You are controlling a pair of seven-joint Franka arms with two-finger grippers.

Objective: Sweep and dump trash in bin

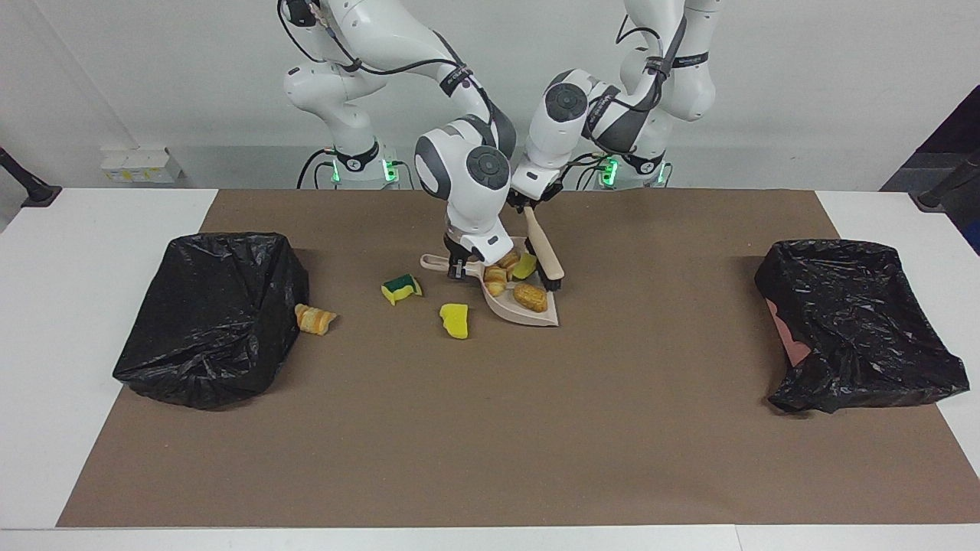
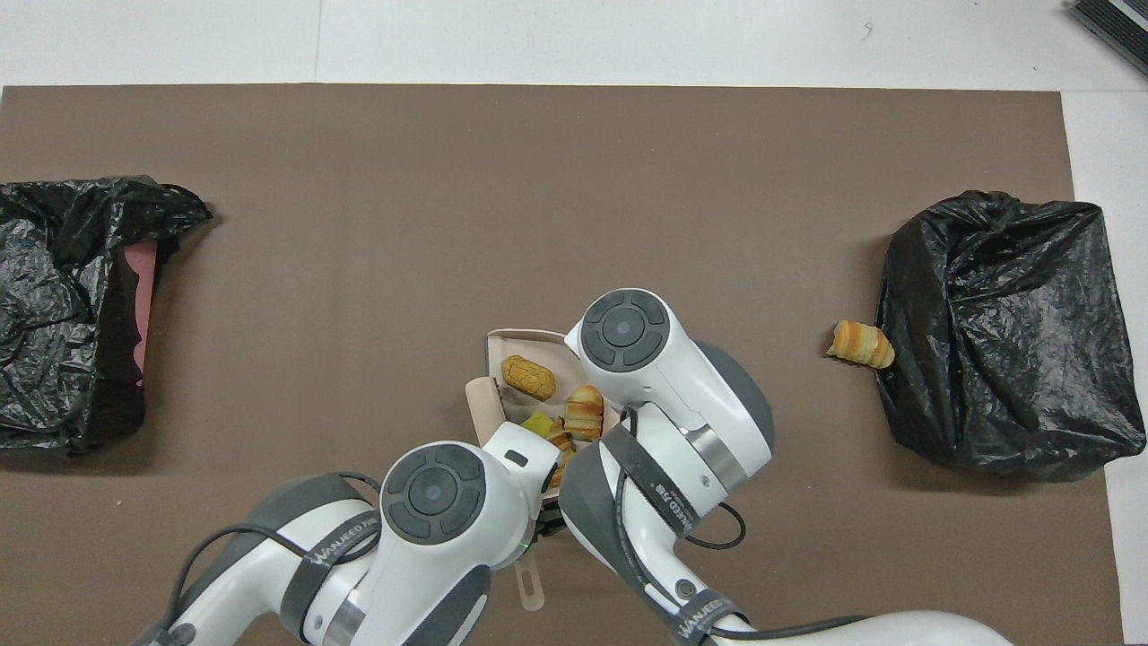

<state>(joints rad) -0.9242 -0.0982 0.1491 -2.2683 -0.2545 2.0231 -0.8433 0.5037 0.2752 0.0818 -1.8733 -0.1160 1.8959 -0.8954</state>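
Facing view, dustpan: the beige dustpan point(image 1: 521, 300) lies flat at frame centre, its open lip toward the brush, so scraps can slide in
Facing view, right end effector point(image 1: 458, 265): pinches the dustpan's handle, pressed together on it, apparently pinning the pan against the push; that arm bends steeply down from upper left of centre
Facing view, left end effector point(image 1: 522, 202): clamped on the brush point(image 1: 542, 255) handle, just above the pan; the arm folds in from upper right of centre, the brush slanting down with its bristles at the pan's lip
Facing view, trash in pan: three bread lumps point(image 1: 530, 297) and one yellow sponge point(image 1: 524, 265)
Facing view, trash left out: green-backed sponge point(image 1: 401, 288), yellow chunk point(image 1: 456, 320), and a bread lump point(image 1: 315, 319) touching the black bin bag point(image 1: 210, 317) at frame left
Overhead view, pan: the arms cover part of it; a loaf point(image 2: 528, 377) shows near its rim
Overhead view, stray lump point(image 2: 860, 344): beside the bag at frame right
Overhead view, second bag point(image 2: 63, 309): at the left edge, well apart
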